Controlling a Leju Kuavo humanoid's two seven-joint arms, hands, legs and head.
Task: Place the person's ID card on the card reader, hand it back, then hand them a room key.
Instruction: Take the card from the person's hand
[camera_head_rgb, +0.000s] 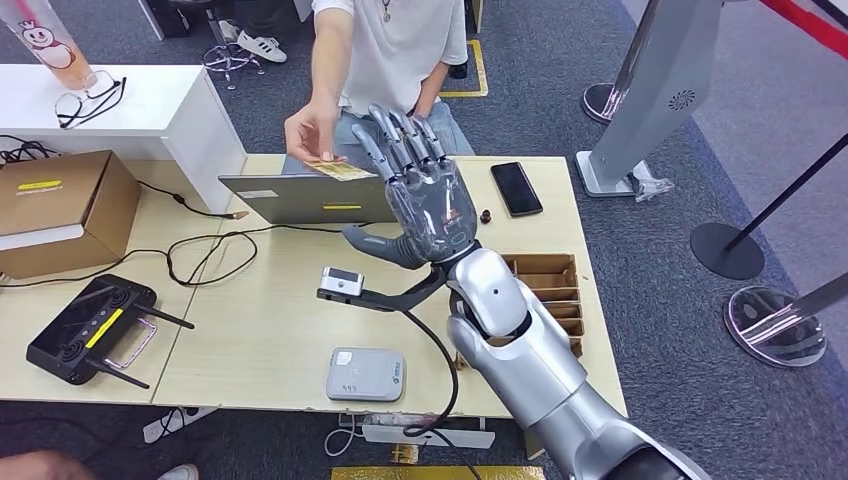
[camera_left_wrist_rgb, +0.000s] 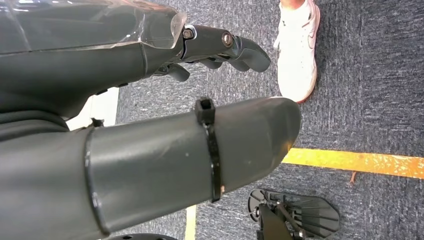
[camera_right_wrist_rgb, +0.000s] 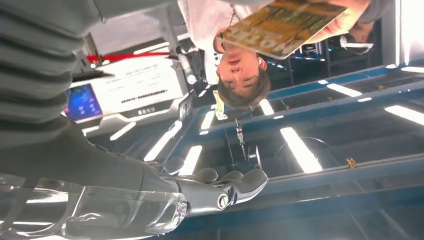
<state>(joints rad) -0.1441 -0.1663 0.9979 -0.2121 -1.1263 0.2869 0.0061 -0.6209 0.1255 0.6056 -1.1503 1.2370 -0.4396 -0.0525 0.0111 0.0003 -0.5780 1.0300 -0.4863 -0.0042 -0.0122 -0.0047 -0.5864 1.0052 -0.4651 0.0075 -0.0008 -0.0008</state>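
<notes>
One risk: right hand (camera_head_rgb: 420, 190) was spread wide, empty; hotel card (camera_head_rgb: 340, 169) at its fingertips could slip if fingers closed late

The head view looks steeply down on the table (camera_head_rgb: 270, 330) from high above its near edge. The left wrist view faces the floor. The right wrist view faces upward, sharing the person's card (camera_right_wrist_rgb: 285, 25) with the head view.

Readable text: large print on the card (camera_right_wrist_rgb: 285, 25), "HOTEL".
</notes>
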